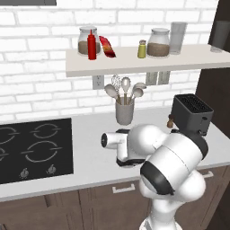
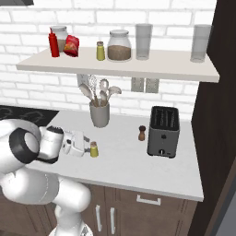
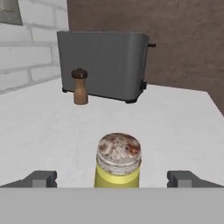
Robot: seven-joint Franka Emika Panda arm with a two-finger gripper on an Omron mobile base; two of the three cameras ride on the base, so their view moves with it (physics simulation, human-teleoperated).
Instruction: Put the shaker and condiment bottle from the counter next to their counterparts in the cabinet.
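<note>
The small yellow-green shaker (image 3: pixel 118 159) with a grey cap stands upright on the pale counter (image 2: pixel 129 161). It sits between the two fingertips of my gripper (image 3: pixel 114 179), which is open and not touching it. From the right base, the gripper (image 2: pixel 87 146) reaches sideways, low over the counter, up to the shaker (image 2: pixel 94 149). On the cabinet shelf (image 1: pixel 134 63) stand a matching shaker (image 1: pixel 142 49) and a red condiment bottle (image 1: pixel 92 45); the right base view also has this shaker (image 2: pixel 100 51) and bottle (image 2: pixel 54 43).
A grey toaster (image 2: pixel 163 131) and a brown pepper mill (image 2: pixel 142 133) stand just beyond the shaker. A utensil crock (image 2: pixel 99 113) sits by the wall and the black hob (image 1: pixel 31 150) lies to the left. Jars (image 2: pixel 119 46), a red bag (image 2: pixel 71 45) and glasses (image 2: pixel 143 41) crowd the shelf.
</note>
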